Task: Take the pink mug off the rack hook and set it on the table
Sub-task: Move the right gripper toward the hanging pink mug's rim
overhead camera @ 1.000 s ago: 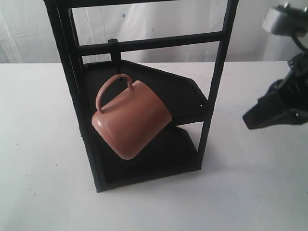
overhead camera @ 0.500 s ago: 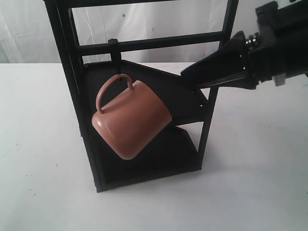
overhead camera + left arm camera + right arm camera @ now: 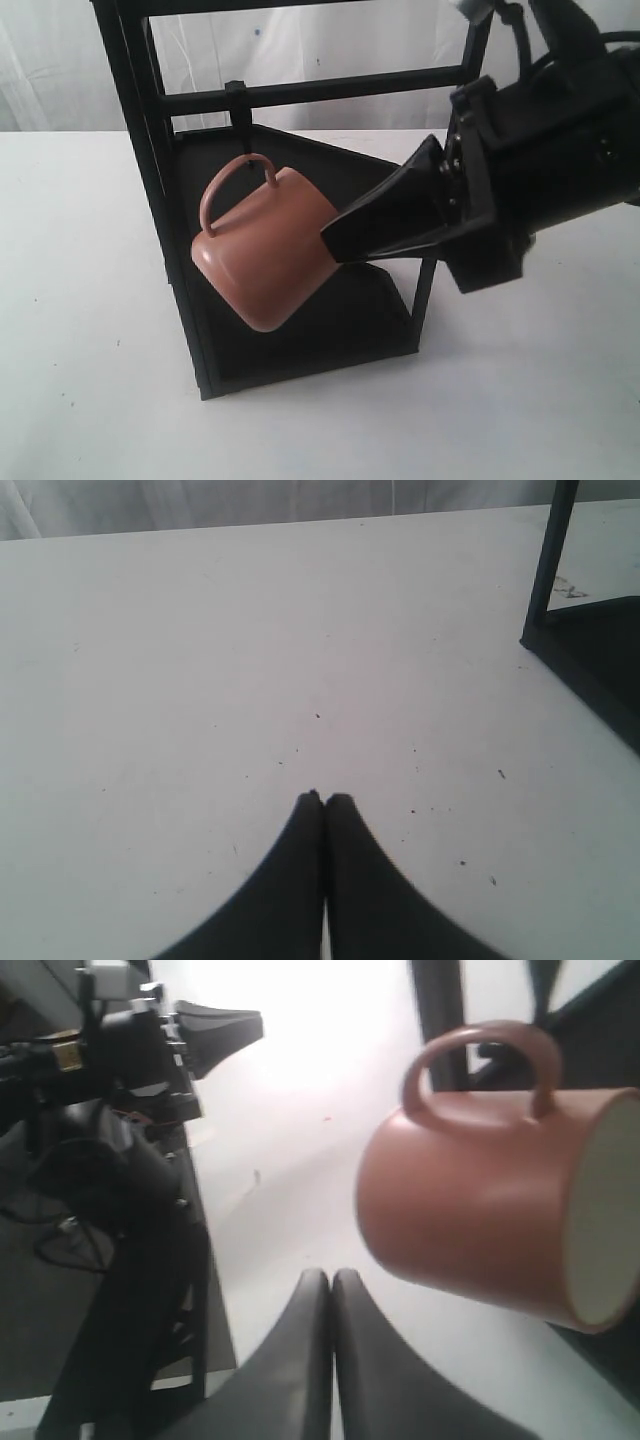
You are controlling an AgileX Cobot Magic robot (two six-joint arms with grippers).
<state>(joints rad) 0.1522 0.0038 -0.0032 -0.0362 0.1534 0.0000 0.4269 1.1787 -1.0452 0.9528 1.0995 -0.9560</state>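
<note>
The pink mug (image 3: 262, 255) hangs tilted by its thin loop handle (image 3: 240, 170) from the rack hook (image 3: 240, 118), which is clamped to a horizontal bar of the rack (image 3: 150, 190). My right gripper (image 3: 330, 240) is shut and empty, its tips right beside the mug's open end. In the right wrist view the mug (image 3: 470, 1200) hangs just past the shut right gripper (image 3: 330, 1276), with a small gap between them. My left gripper (image 3: 325, 798) is shut on nothing, well above the table (image 3: 200, 660), and does not appear in the exterior view.
The bulky black right arm (image 3: 550, 150) fills the upper right, in front of the rack's right post. A rack foot and shelf edge (image 3: 580, 650) lie to one side of the left gripper. The left arm (image 3: 150, 1040) shows at the left of the right wrist view.
The right arm has swung in from the far right, up and then leftward, bringing its shut tips next to the mug. The mug has not moved on the hook.
</note>
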